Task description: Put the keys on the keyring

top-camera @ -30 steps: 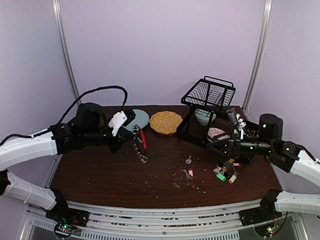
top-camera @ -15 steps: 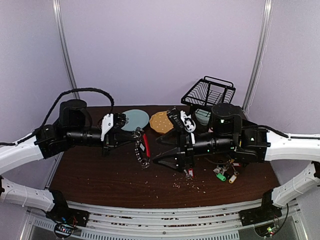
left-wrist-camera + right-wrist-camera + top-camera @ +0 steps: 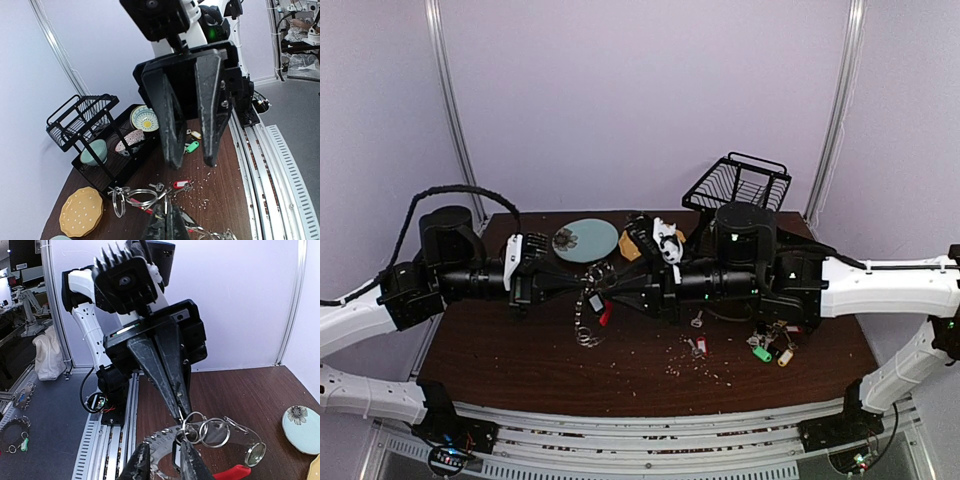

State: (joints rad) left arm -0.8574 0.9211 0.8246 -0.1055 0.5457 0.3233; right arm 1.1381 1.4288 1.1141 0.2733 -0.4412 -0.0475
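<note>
Top external view: I see both arms reaching toward each other above the middle of the dark brown worktop (image 3: 520, 350), claw tips nearly meeting.
Left claw (image 3: 588, 287): clamped tight on the keyring (image 3: 588, 320), which hangs from its tips with a red sleeve segment (image 3: 605, 313) showing.
Right claw (image 3: 612, 290): fingers drawn narrow at the keyring's top loops; from my right wrist view metal rings sit between the fingers (image 3: 192, 465), but I cannot tell if they are firmly gripped.
Loose keys (image 3: 697, 344): lying on the worktop right of centre, one with a red tag, another key (image 3: 696, 320) just behind it.
Tagged bunch (image 3: 772, 345): green, yellow and red tags, near the right edge.
Surface: scattered pale crumbs (image 3: 710, 372) near the front; a pale blue plate (image 3: 586, 238) and a yellow plate (image 3: 638, 240) at the back.
Rack: black wire dish rack (image 3: 738, 185) at the back right, bowls visible in it from my left wrist view.
Room: plain lilac walls with metal uprights (image 3: 455, 110) in the corners.
</note>
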